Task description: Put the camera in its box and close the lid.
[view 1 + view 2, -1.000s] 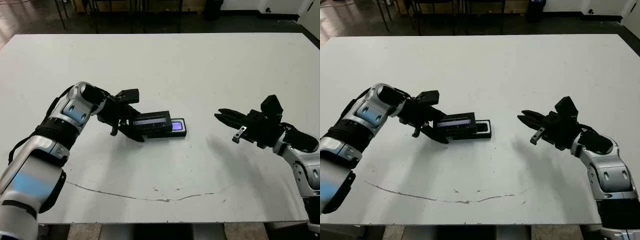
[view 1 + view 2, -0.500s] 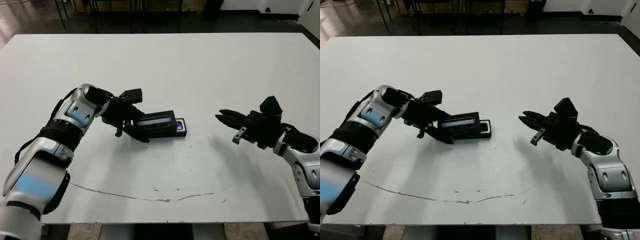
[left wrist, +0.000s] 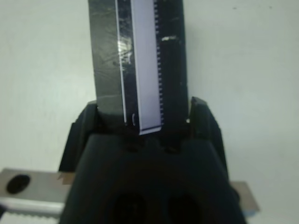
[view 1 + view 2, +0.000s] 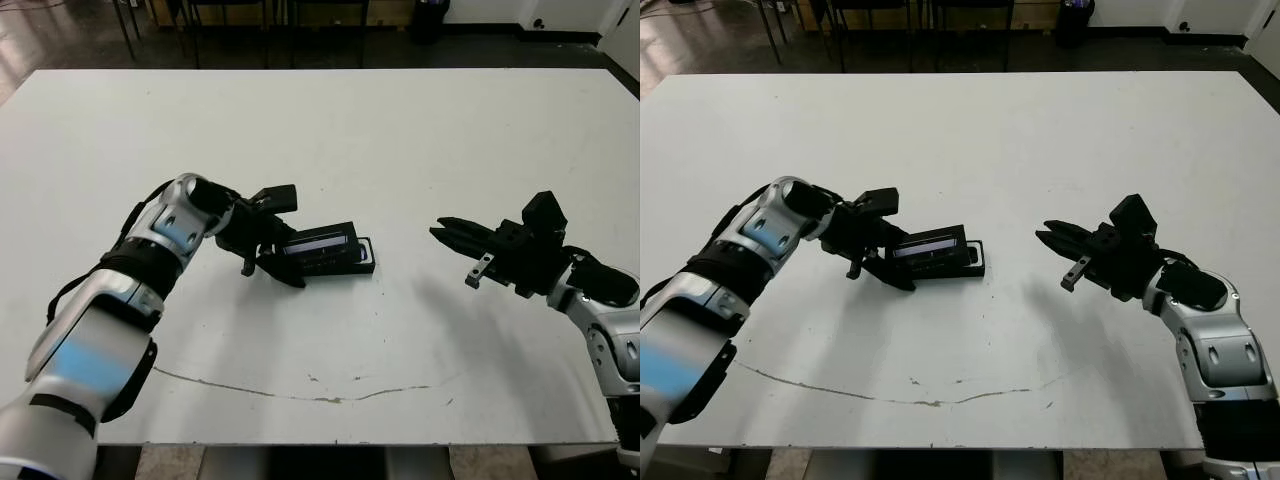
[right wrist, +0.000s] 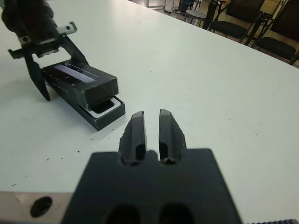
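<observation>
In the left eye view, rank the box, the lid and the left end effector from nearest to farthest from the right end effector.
1. box, table centre, its uncovered end toward the right end effector.
2. lid, lying over the box, just beyond that end.
3. left end effector, farthest, gripping the lid's far end.

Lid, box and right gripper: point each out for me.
lid (image 5: 81,83), right wrist view, on its top face.
box (image 5: 108,115), right wrist view, on its near rim.
right gripper (image 4: 437,227), left eye view, at its fingertips.
</observation>
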